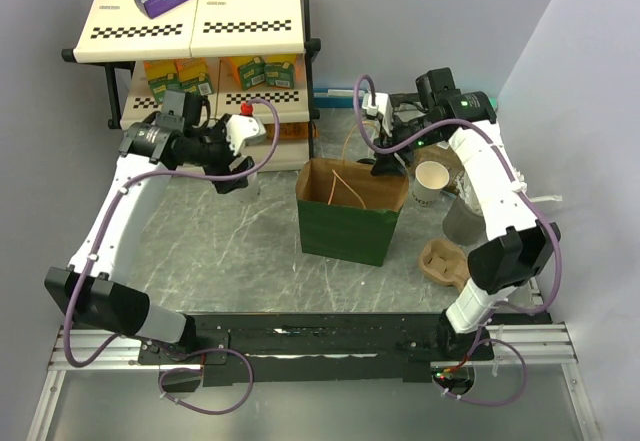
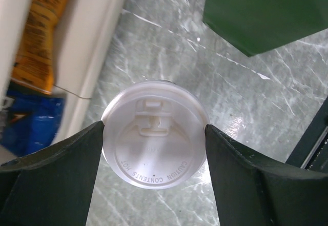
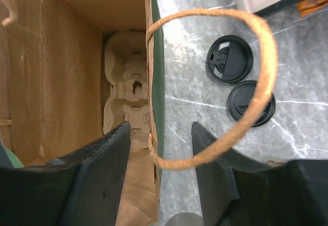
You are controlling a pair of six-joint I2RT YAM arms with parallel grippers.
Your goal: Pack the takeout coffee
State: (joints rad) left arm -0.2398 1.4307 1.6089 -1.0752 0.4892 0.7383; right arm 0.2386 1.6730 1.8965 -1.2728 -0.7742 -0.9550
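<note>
**Top view.** Open paper cup point(image 1: 432, 179) — white, tapered, rolled rim, white lining, no lid. It stands upright on the grey marbled tabletop point(image 1: 220, 261), right of the green paper bag point(image 1: 345, 229) and just behind a grey tumbler point(image 1: 462, 219). A brown moulded-pulp tray point(image 1: 445, 261) lies nearer the arm bases. The bag stands open-mouthed at centre.
Handling, by judgement: light and thin-walled, so it dents under a hard squeeze. It is stiffest at the rolled rim, so take hold gently across the upper wall, just below the rim.

**Left wrist view.** Lidded cup point(image 2: 154, 144), left of the bag. Only its white plastic lid shows: round, glossy, embossed with a hot-contents warning and a sip tab.
The left end effector point(image 2: 154, 126) is clasped on this cup, one jaw touching the lid's edge on each side. Whether the cup rests on the tabletop or hangs lifted cannot be told.
Judged: the smooth lid may slip or pop off. If the cup is filled, it is heavier and must stay upright.

**Right wrist view.** The right end effector point(image 3: 160, 128) is unclenched. Its jaws stand apart astride the bag's right wall, neither touching it.
- Twine handle point(image 3: 266, 57) — rough, limp, arching out over the tabletop.
- Bag interior: kraft brown and creased, with a bagged tray point(image 3: 128, 87) of pale pulp on the bottom, its sockets empty.
- Two black lids point(image 3: 229, 58) lie flat just beside each other outside the bag.
</note>
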